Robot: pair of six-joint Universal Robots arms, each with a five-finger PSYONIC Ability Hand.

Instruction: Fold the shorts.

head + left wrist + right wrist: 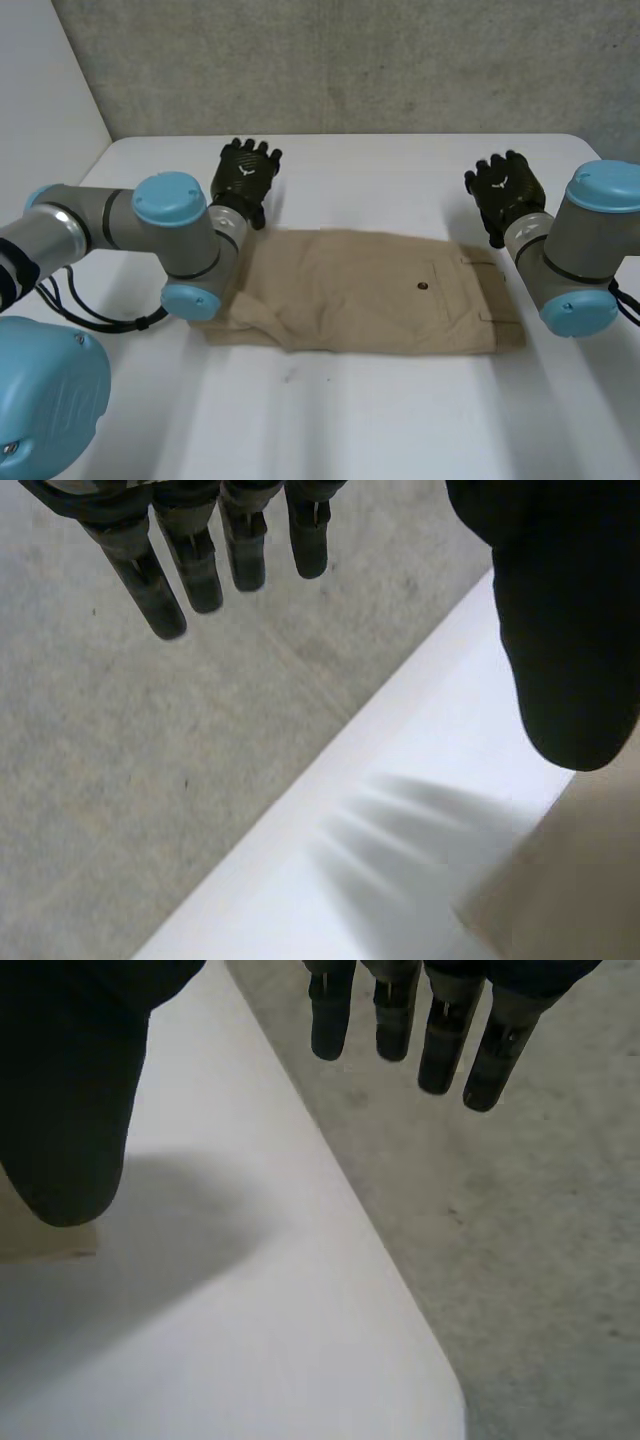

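Tan shorts (370,292) lie folded lengthwise across the middle of the white table (400,170), waistband toward my right arm, a dark button on the back pocket. My left hand (243,176) hovers just beyond the shorts' far left corner, fingers (160,585) straight and spread, holding nothing. A corner of the tan cloth (575,880) shows below its thumb. My right hand (507,190) hangs past the far right corner by the waistband, fingers (440,1045) straight, empty. A sliver of cloth (50,1240) sits under its thumb.
The table's far edge (330,750) runs close beyond both hands, with a grey concrete wall (350,60) behind it. The table's right corner (450,1390) lies near my right hand. Bare table lies in front of the shorts.
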